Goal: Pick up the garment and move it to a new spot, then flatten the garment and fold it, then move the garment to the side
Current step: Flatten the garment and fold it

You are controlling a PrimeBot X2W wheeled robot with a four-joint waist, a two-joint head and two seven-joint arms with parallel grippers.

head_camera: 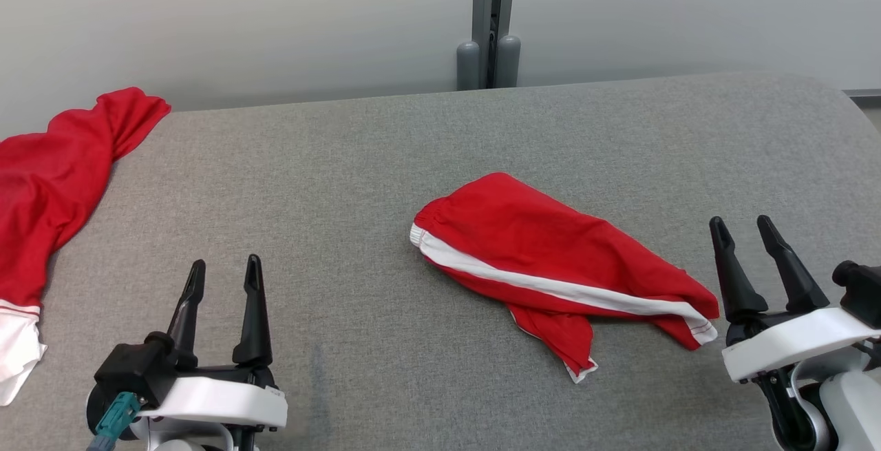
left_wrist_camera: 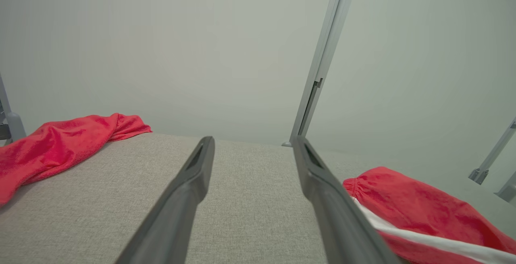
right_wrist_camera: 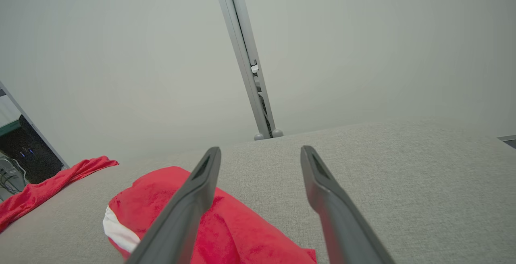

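Observation:
A pair of red shorts with a white side stripe [head_camera: 550, 255] lies crumpled near the middle of the grey fabric table [head_camera: 385, 162], waistband toward the left. In the left wrist view the shorts [left_wrist_camera: 415, 207] sit at the lower right; in the right wrist view the shorts [right_wrist_camera: 234, 223] lie at the lower left, partly behind a finger. My left gripper [head_camera: 224, 275] stands open at the lower left, well apart from the shorts, nothing between its fingers [left_wrist_camera: 189, 191]. My right gripper [head_camera: 743, 227] stands open just right of the shorts' leg end, holding nothing.
A second red garment with a white hem [head_camera: 48, 189] drapes over the table's left edge; that red garment [left_wrist_camera: 60, 143] also shows in the left wrist view. A grey post [head_camera: 489, 24] stands against the pale wall behind the table's far edge.

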